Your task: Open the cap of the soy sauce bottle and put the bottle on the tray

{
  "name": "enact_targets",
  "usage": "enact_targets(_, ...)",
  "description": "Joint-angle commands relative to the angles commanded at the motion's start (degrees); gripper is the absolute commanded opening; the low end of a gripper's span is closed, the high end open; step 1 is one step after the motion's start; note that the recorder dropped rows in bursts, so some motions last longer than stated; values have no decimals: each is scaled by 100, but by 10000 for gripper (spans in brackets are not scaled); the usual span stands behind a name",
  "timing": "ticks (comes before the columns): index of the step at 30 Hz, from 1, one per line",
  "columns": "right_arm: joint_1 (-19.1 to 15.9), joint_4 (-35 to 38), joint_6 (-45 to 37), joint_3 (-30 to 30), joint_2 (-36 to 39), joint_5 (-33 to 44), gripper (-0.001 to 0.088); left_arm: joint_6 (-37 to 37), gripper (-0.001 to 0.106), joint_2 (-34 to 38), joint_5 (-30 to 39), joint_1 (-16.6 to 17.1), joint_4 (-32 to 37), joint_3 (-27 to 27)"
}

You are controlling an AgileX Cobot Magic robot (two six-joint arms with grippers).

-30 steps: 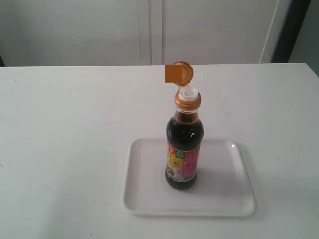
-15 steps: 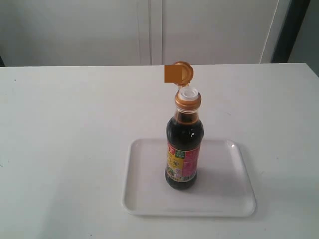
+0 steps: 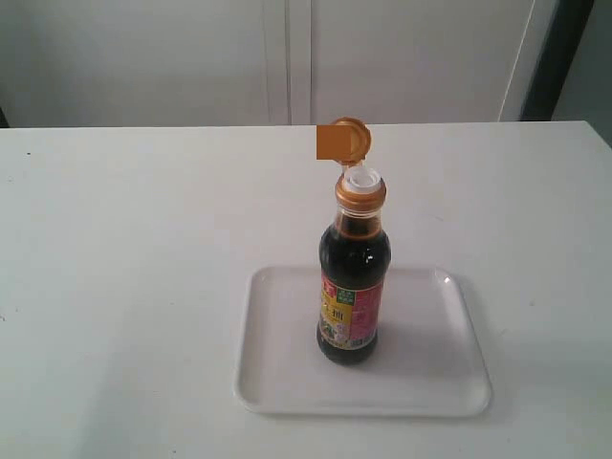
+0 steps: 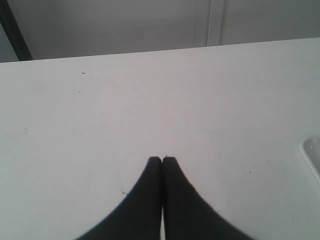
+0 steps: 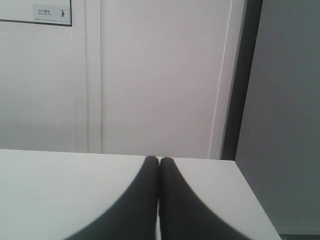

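The soy sauce bottle [image 3: 352, 287] stands upright in the middle of the white tray [image 3: 440, 373] in the exterior view. Its golden-orange cap [image 3: 358, 172] is flipped open: the hinged lid stands up behind the white pour spout. Neither gripper shows in the exterior view. In the left wrist view my left gripper [image 4: 162, 160] is shut, its black fingers pressed together over bare table, with a corner of the tray [image 4: 311, 152] at the frame's edge. My right gripper [image 5: 159, 160] is also shut and holds nothing, and it points towards the table's far edge.
The white table [image 3: 124, 249] spreads round the tray on all sides. A pale wall with door panels [image 3: 287, 57] stands behind it, and a dark upright strip [image 3: 559, 57] at the back right. The table's corner [image 5: 240, 175] shows in the right wrist view.
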Motion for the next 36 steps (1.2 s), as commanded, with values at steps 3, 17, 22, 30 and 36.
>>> enact_targets(3, 0, 0, 0, 0, 0, 0, 0, 0, 0, 0, 0, 0, -1, 10)
enact_targets(17, 0, 0, 0, 0, 0, 0, 0, 970, 0, -1399, 136, 4, -683, 1040)
enact_targets(22, 0, 0, 0, 0, 0, 0, 0, 1035, 0, -1668, 124, 4, -772, 1551)
enact_targets(30, 0, 0, 0, 0, 0, 0, 0, 1035, 0, -1735, -362, 4, -1006, 2188)
enact_targets(36, 0, 0, 0, 0, 0, 11, 0, 1057, 0, -1735, -199, 4, -1029, 2188)
